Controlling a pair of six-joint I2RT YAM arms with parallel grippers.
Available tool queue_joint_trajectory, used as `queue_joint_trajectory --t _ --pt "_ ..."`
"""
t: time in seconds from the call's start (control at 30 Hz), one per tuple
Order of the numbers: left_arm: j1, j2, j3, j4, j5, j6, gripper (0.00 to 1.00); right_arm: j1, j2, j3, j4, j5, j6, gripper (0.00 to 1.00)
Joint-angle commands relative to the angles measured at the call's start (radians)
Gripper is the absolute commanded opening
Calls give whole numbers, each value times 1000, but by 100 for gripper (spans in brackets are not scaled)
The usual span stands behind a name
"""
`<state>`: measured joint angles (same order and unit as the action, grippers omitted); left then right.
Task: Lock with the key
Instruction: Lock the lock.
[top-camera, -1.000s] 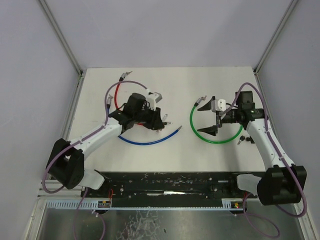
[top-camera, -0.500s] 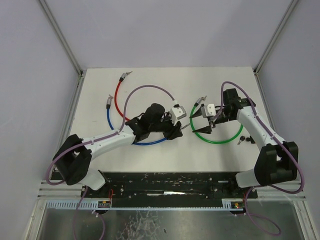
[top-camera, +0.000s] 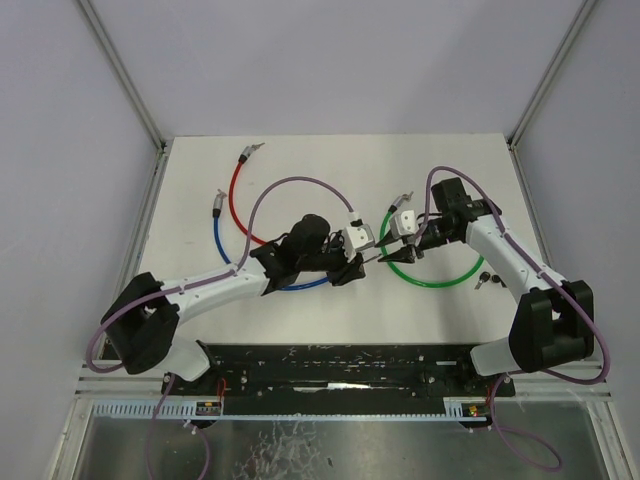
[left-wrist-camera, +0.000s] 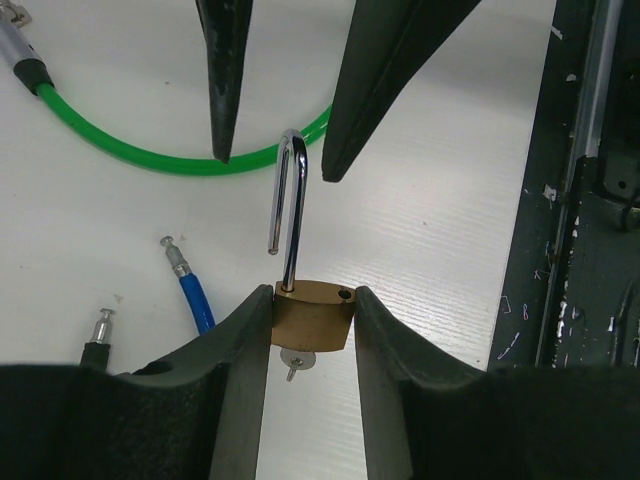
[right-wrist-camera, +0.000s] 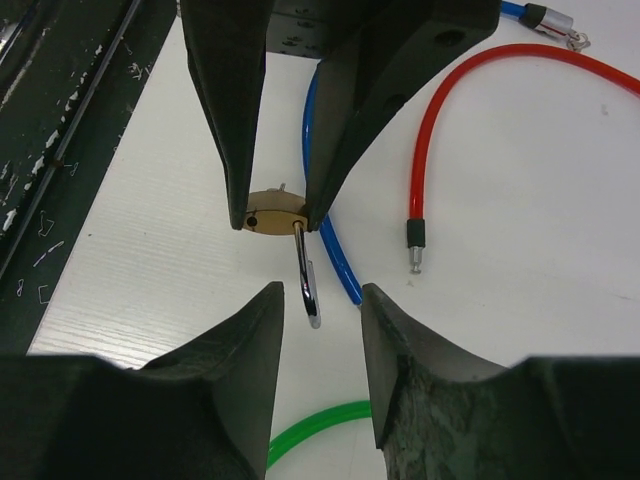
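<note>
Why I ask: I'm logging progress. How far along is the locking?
Done: the left gripper clamps the brass padlock by its body. In hand: the open right gripper flanks the raised shackle without touching it. Left: the shackle's free end hangs out of the body, so it needs pressing home and locking; a small silvery piece under the body may be the key.

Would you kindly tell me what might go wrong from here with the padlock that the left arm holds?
The open shackle stands between the right jaws, nearer one of them; closing may swing it sideways rather than seat it. The left jaws pinch only the sides of the brass padlock, so a push could twist it loose. The key sticking out of its base might be jolted out.
</note>
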<state>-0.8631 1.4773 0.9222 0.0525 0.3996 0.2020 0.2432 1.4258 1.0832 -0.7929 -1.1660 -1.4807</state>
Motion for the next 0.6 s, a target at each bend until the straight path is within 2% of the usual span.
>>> queue_joint_trajectory --t 0.0,0.17,0.3,0.4,0.43,0.57 --pt "-5 -43 -8 88 -3 27 0 22 4 -8 -1 1 1 41" --pt "-4 -49 -8 90 4 26 0 28 -2 -10 1 -2 0 30" --pt "-6 -53 -6 86 3 26 0 30 -11 -11 -6 -18 -1 10" --pt "-6 -61 -5 87 -20 9 1 32 -22 -9 -25 -24 -13 0" --pt "-6 -66 -6 91 -28 -1 6 32 -28 -8 -33 -27 -17 0" --pt "-5 -98 -24 126 -107 -70 33 31 -58 3 -41 -28 14 0"
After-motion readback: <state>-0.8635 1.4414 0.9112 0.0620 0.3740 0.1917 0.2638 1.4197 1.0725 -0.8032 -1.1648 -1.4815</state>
